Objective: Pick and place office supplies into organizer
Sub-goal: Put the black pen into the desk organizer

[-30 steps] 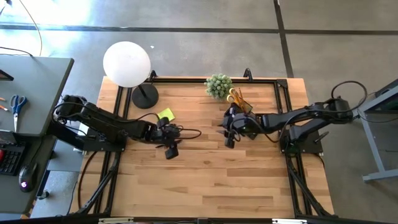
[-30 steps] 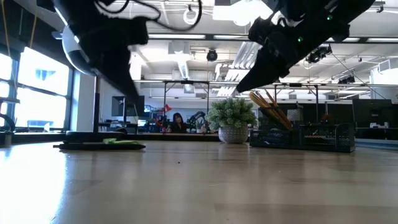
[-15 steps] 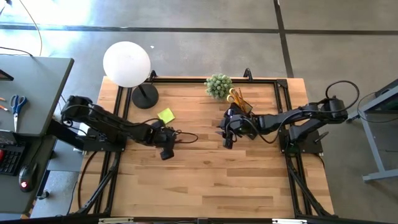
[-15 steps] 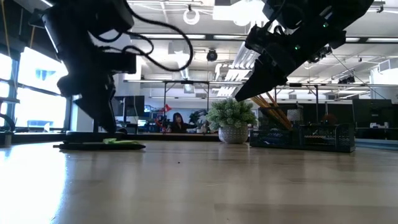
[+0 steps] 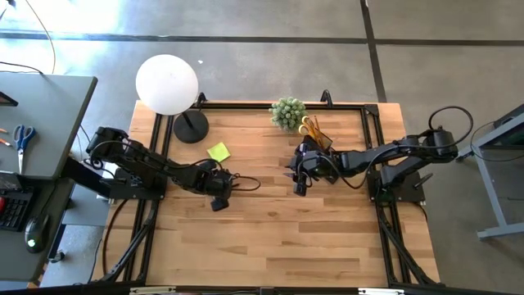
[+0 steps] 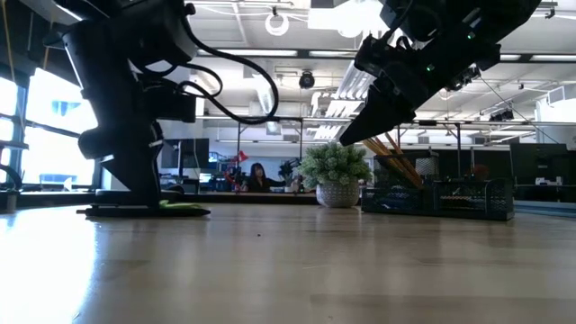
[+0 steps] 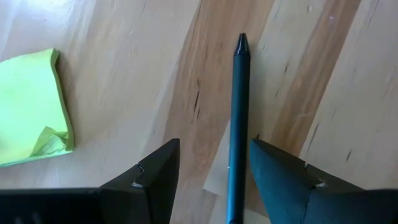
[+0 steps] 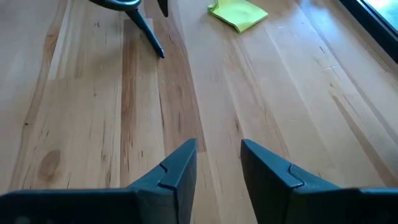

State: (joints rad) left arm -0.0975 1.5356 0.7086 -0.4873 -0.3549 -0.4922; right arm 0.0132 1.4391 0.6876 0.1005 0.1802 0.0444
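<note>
While the right gripper (image 5: pixel 300 185) waits apart and empty near the organizer (image 5: pixel 316 138), the left gripper (image 7: pixel 211 168) has dropped lower, its spread fingers straddling the dark pen (image 7: pixel 239 118) on the table, sticky-note pad (image 7: pixel 28 106) just beside; closing looks next.

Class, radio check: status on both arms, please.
Left end effector open, straddling dark pen. Right end effector open, empty, waiting near organizer. Nothing in the way.

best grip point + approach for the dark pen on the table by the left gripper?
Grip the dark pen mid-barrel, coming straight down. It lies flat on the table, a thin straight shaft, so fingers should close across its width. The left gripper already straddles it, open, beside the green sticky notes.
</note>
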